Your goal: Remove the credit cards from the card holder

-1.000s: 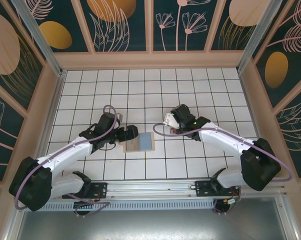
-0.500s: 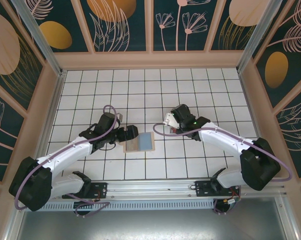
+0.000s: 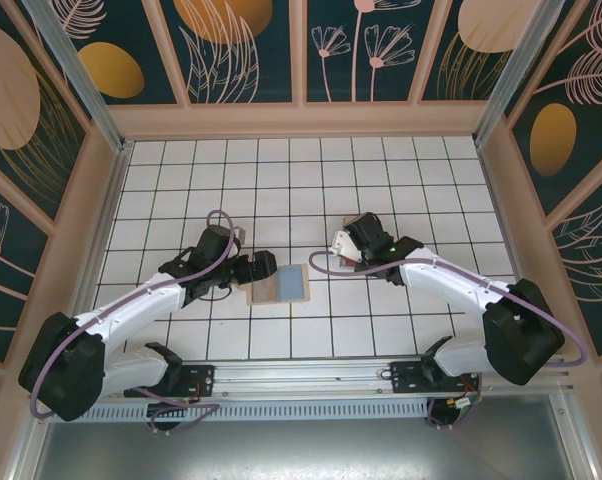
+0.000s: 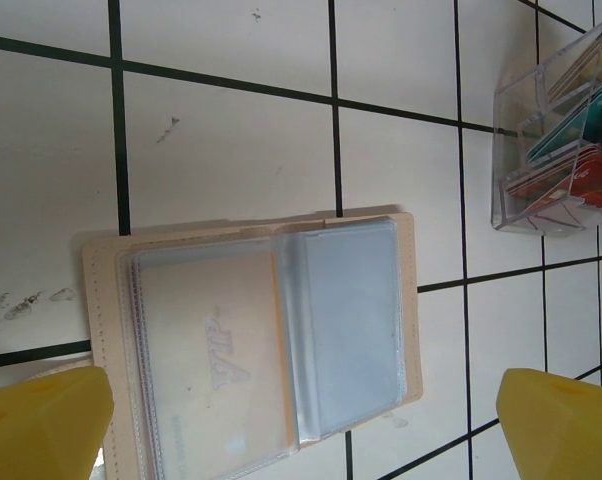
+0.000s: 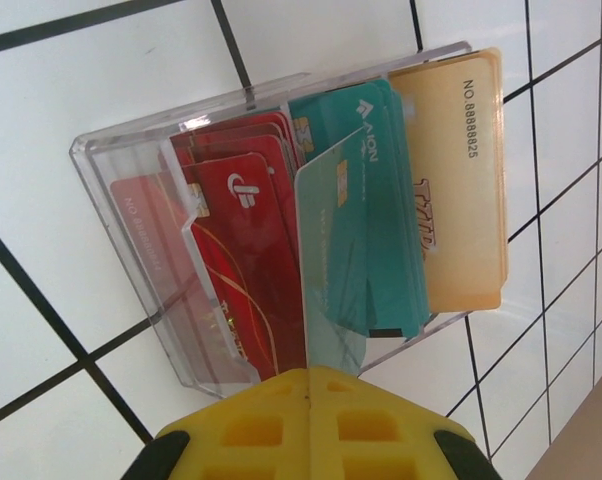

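Observation:
The tan card holder (image 4: 106, 300) lies open and flat on the tiles, between the wide-apart yellow fingertips of my open left gripper (image 4: 301, 425), which hovers just above it. Its clear pockets hold a pale yellow card (image 4: 206, 350) and a light blue card (image 4: 351, 320). In the top view the card holder (image 3: 279, 284) sits right of the left gripper (image 3: 266, 265). My right gripper (image 5: 309, 378) is shut on the edge of a thin teal credit card (image 5: 326, 260), which stands upright over a clear plastic box (image 5: 131, 200).
The clear box holds red cards (image 5: 246, 250), teal cards (image 5: 381, 190) and a yellow card (image 5: 461, 180). It stands one tile right of the card holder, under the right gripper (image 3: 343, 243). White tiled floor spreads all round; patterned walls enclose it.
The right gripper has shifted slightly towards the near edge over the clear box. The left arm and the card holder have not moved.

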Robot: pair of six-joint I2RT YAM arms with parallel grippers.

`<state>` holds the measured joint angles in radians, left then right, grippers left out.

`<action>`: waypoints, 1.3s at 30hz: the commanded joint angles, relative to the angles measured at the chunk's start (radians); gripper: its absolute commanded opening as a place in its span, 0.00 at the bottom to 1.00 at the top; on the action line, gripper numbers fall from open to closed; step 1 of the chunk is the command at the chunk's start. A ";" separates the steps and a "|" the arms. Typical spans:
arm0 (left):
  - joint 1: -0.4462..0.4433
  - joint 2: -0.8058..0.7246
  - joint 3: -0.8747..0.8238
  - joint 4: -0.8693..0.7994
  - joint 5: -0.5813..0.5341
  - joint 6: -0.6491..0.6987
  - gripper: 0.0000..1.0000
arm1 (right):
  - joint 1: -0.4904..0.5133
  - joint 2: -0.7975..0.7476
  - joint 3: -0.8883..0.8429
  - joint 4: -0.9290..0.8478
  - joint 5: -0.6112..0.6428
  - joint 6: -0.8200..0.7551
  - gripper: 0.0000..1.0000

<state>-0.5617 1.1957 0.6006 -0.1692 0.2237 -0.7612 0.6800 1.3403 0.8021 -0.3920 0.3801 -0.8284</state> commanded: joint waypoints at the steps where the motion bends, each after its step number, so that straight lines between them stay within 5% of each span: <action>1: 0.000 -0.002 0.003 -0.010 -0.006 -0.006 0.99 | -0.011 0.012 0.005 0.033 0.032 0.016 0.00; 10: 0.000 -0.001 0.004 -0.010 -0.004 -0.004 0.98 | -0.019 0.013 0.003 0.053 0.060 -0.040 0.00; 31: 0.000 -0.009 -0.001 -0.010 -0.007 -0.007 0.99 | -0.041 0.017 0.025 0.117 0.119 0.013 0.24; 39: 0.000 -0.007 0.004 -0.034 -0.045 -0.007 0.99 | -0.019 0.030 0.186 -0.008 0.008 0.423 0.28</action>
<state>-0.5617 1.1957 0.6006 -0.1699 0.2111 -0.7612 0.6487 1.3643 0.9077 -0.3447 0.4465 -0.6392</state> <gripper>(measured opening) 0.985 0.277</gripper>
